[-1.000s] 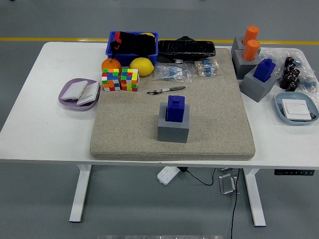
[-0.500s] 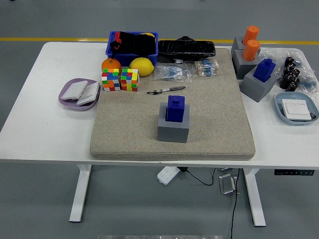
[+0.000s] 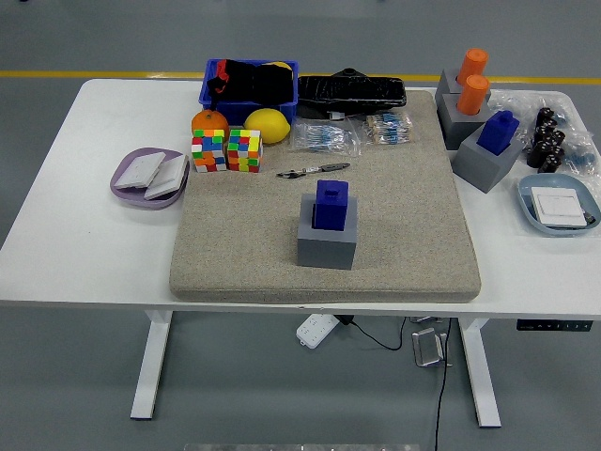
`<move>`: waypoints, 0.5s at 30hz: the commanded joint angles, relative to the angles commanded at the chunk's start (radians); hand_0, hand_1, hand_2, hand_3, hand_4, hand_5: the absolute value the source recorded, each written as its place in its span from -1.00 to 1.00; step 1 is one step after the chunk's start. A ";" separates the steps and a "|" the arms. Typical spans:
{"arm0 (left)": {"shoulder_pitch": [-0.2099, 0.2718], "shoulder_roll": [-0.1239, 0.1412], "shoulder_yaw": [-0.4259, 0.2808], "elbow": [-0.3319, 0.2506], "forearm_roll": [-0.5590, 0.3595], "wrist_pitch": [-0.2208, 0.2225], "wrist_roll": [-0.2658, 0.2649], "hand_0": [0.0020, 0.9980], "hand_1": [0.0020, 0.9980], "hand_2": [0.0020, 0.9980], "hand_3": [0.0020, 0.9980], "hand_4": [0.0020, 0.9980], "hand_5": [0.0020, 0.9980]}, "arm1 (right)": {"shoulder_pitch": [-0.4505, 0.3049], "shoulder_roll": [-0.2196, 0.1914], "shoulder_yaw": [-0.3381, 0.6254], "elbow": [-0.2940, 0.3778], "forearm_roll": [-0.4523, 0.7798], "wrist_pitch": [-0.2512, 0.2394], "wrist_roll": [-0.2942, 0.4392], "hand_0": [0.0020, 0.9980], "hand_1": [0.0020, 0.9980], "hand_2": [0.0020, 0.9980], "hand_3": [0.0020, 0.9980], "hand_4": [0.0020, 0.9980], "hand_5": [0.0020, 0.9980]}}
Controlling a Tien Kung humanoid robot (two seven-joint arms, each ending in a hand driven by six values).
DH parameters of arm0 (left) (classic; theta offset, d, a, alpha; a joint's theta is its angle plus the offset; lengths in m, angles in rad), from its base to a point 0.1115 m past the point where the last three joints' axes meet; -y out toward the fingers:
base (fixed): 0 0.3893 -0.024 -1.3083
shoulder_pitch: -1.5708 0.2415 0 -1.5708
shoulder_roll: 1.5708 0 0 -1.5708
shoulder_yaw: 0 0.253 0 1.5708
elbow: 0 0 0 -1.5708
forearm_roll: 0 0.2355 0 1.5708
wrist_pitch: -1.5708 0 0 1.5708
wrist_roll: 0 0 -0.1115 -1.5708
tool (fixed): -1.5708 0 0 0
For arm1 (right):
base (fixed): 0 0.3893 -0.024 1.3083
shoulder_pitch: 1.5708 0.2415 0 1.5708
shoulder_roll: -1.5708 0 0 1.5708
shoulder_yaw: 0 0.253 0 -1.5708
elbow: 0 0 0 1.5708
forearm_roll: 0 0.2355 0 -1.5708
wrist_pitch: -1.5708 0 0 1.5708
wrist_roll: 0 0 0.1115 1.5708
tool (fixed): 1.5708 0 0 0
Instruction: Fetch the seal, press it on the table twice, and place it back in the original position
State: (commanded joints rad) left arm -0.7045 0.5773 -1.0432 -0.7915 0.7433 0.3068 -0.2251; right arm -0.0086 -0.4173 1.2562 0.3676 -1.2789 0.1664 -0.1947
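Observation:
A blue seal [image 3: 332, 204] stands upright in a grey block holder [image 3: 327, 241] near the middle of the beige felt mat [image 3: 404, 235]. A second blue seal [image 3: 498, 132] sits in another grey holder [image 3: 482, 164] at the mat's right edge. Two orange seals [image 3: 472, 78] stand in grey holders at the back right. Neither of my hands shows in the head view.
Two colour cubes [image 3: 226, 150], an orange [image 3: 208, 121], a lemon [image 3: 267, 125], a blue bin [image 3: 249, 83], a black bag [image 3: 352, 90], packets and a pen [image 3: 313, 171] line the back. A purple dish [image 3: 148, 176] lies left, a blue dish [image 3: 560, 205] right.

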 joint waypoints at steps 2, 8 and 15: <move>-0.002 -0.001 0.004 0.002 -0.004 0.001 -0.001 0.83 0.87 0.92 0.89 0.63 -0.25 | 0.000 -0.001 0.004 -0.001 0.000 -0.001 0.000 0.87 0.55 0.55 0.58 0.69 -0.06; -0.020 -0.014 0.015 0.020 -0.012 -0.001 0.002 0.84 0.87 0.91 0.89 0.63 -0.26 | 0.006 -0.008 -0.008 -0.011 0.009 0.000 -0.002 0.86 0.55 0.55 0.58 0.69 -0.06; -0.019 -0.023 0.007 -0.001 -0.006 0.000 -0.001 0.84 0.88 0.91 0.89 0.63 -0.26 | 0.001 0.003 0.003 -0.009 0.005 -0.001 -0.001 0.86 0.55 0.55 0.58 0.69 -0.06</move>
State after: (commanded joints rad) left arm -0.7236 0.5544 -1.0359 -0.7920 0.7375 0.3072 -0.2265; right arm -0.0073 -0.4143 1.2593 0.3590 -1.2736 0.1655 -0.1960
